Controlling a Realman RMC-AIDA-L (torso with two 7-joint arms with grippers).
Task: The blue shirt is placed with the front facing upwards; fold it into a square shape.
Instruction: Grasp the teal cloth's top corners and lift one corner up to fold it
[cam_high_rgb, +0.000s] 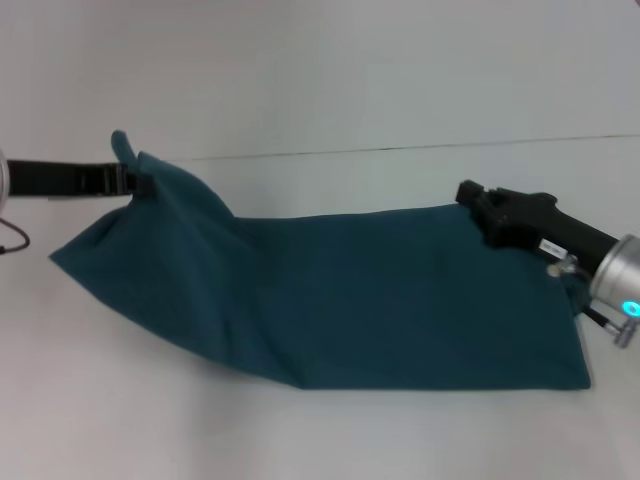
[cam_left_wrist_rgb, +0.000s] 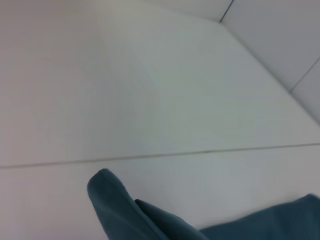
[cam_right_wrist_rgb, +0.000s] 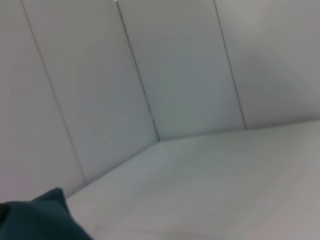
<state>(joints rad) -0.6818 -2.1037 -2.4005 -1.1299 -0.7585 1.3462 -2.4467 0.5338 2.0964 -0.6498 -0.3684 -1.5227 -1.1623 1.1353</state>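
1. While the blue shirt lay spread across the middle of the white bench, both arms were on it, one at each end.
2. Left end effector: at the shirt's far left corner, clenched on a bunch of cloth. That corner was lifted off the bench, a small tuft poking up above the grip and the fabric draping down from it in a slanted tent toward the near left.
3. Left wrist view: a folded point of the shirt stood up close to the camera, with more cloth low at one side and bare bench beyond. The arm's own fingers were not shown.
4. Right end effector: at the shirt's far right corner, its black tip at the cloth edge. Could not tell whether it was clenched or released.
5. Right wrist view: a corner of the shirt sat close to the camera, the white wall panels behind.
6. Rest of the shirt lay flat, right edge and near edge on the bench. No lettering showed on the upper face.
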